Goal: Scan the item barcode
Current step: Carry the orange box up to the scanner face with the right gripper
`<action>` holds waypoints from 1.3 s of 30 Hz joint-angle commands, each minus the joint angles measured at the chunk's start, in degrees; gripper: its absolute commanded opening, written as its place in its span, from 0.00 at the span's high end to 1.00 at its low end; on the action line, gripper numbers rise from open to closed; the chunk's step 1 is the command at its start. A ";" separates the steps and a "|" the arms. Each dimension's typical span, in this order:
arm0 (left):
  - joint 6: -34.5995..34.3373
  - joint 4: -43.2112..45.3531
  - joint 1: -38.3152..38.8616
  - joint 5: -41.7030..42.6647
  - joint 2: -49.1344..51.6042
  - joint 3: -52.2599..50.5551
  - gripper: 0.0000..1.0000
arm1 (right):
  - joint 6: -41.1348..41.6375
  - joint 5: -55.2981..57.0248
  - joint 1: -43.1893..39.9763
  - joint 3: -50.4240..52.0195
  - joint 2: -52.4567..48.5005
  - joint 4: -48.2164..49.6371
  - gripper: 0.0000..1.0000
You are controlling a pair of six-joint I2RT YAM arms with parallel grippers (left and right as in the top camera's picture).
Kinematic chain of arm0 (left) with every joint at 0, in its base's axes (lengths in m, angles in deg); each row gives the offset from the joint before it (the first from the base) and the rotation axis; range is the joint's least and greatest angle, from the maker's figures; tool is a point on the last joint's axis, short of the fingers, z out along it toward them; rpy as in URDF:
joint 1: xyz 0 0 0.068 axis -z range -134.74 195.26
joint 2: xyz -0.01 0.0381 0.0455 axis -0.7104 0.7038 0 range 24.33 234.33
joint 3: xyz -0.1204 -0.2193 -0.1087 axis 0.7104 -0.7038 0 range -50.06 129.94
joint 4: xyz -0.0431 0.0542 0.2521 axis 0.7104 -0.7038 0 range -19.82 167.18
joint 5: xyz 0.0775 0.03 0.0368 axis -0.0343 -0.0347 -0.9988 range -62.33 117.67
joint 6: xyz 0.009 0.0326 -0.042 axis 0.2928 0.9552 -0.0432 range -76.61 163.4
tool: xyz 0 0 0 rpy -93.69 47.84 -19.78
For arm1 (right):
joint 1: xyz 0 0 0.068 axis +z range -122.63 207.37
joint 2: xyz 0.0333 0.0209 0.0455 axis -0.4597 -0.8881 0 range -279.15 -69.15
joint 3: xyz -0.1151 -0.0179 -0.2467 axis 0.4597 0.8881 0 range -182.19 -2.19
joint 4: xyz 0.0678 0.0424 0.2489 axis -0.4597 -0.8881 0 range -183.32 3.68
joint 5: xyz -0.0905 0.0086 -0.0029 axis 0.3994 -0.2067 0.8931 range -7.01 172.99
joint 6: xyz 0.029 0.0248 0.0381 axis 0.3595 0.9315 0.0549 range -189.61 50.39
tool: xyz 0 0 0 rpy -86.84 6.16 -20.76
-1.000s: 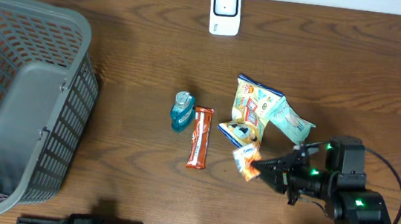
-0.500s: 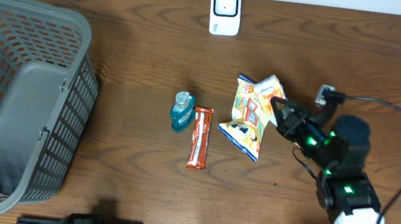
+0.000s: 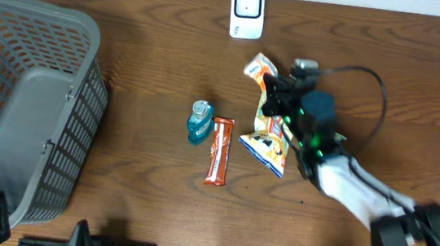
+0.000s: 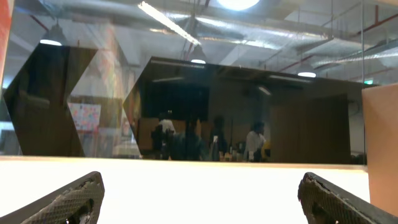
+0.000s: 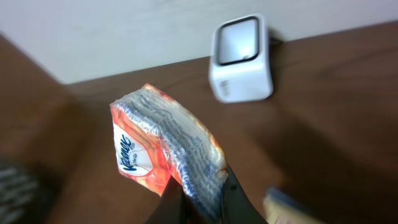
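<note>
My right gripper (image 5: 202, 190) is shut on an orange-and-white Kleenex tissue pack (image 5: 165, 146), pinching its lower end and holding it above the table. In the overhead view the pack (image 3: 260, 65) hangs just in front of and slightly right of the white barcode scanner (image 3: 247, 11), with the right gripper (image 3: 273, 86) in front and to the right of it. In the right wrist view the scanner (image 5: 241, 59) stands upper right of the pack, its dark-rimmed window facing this way. The pack's printed side faces the camera; I make out no barcode. My left gripper (image 4: 202, 199) is open, pointing up at a room ceiling, holding nothing.
A small blue bottle (image 3: 199, 122), a brown-orange snack bar (image 3: 219, 150) and a colourful snack bag (image 3: 272, 135) lie mid-table. A grey plastic basket (image 3: 25, 111) stands at the left. The right arm's cable arcs over the right side.
The right arm has swung from the front right up toward the scanner, carrying the tissue pack away from the snack bag. The left gripper has moved into view by the basket, still open.
</note>
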 commanded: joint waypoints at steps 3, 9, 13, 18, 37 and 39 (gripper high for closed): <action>-0.28 0.39 -0.31 0.66 -0.09 -2.32 0.01 | -12.22 8.96 0.35 -16.06 -9.92 -1.18 0.99; -0.28 0.37 -0.31 0.66 -0.09 -5.05 0.01 | -21.97 12.66 0.35 -35.69 -23.61 -7.43 0.99; 0.00 0.37 -0.31 0.63 -0.09 -6.62 0.01 | -23.85 15.87 0.20 -47.63 -32.04 -10.97 0.99; 1.84 0.37 -0.31 -2.01 -0.09 -9.07 0.01 | -24.22 16.44 -0.20 -60.87 -41.94 -16.33 0.99; 1.81 1.05 -0.31 -7.04 -0.09 -11.26 0.01 | -24.20 25.57 -0.22 -65.96 -39.21 -27.06 0.99; 1.79 1.42 -0.31 -7.02 -0.11 -11.26 0.01 | -24.20 28.63 -0.44 -65.96 -35.47 -32.02 0.99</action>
